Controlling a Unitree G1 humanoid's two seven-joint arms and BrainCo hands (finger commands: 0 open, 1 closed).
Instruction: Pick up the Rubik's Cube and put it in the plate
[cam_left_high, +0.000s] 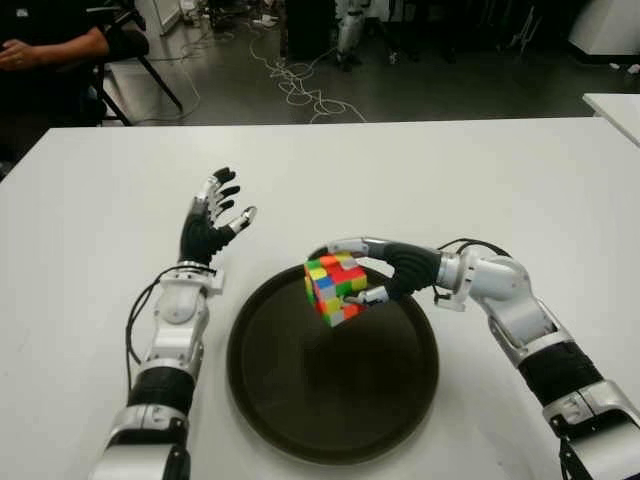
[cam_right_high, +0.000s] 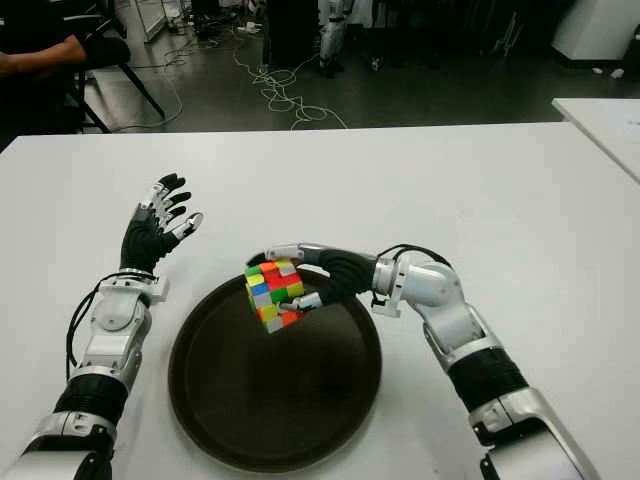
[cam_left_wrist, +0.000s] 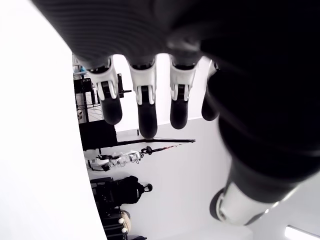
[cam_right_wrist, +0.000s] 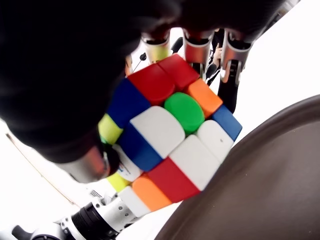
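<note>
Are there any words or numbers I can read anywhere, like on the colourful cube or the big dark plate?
No readable text anywhere.
Multicoloured Rubik's Cube, held in the right hand: plain colour squares; one small dark mark on a white sticker, too blurred to read.
Round dark brown plate: no writing.
Left hand, open beside the plate's left: no label.

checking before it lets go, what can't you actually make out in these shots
- Exactly how far the Rubik's Cube is above the plate: both eye views look down from above.
- Cube's far faces: right hand covers them.
- Left hand palm: the left wrist view shows only fingertips.
</note>
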